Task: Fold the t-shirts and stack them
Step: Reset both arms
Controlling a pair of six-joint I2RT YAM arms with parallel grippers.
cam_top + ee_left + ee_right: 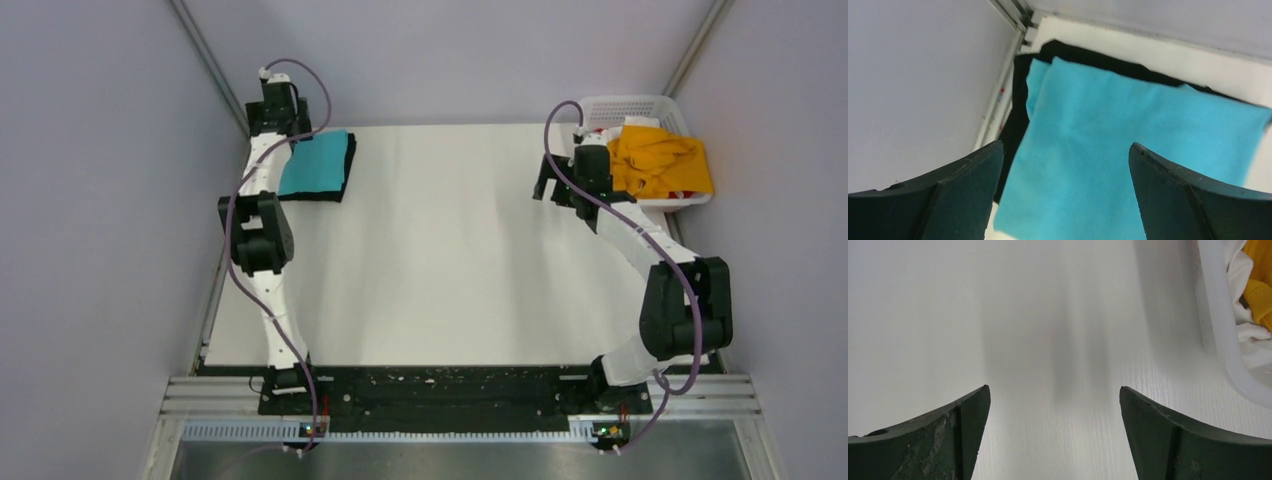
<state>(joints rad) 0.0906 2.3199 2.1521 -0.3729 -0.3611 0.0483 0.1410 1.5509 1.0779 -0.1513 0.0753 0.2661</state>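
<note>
Top external: orange-yellow t-shirt [665, 160] lies crumpled in the basket [620, 103].
Left gripper [1065, 145] and right gripper [1054, 390] are spread, empty; the right should pinch one loose hem.

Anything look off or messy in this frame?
Only the yellow shirt and the white and red cloths under it: they lie crumpled in the basket at the far right, spilling over its rim, unfolded. The turquoise shirt sits folded on the black shirt, slightly offset so black shows along the edges.

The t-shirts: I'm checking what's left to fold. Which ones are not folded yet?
The orange-yellow cloth t-shirt and the white and red cloths under it, crumpled in the white plastic lattice basket at far right. The turquoise-blue cloth t-shirt lies folded flat on the black cloth t-shirt.
</note>
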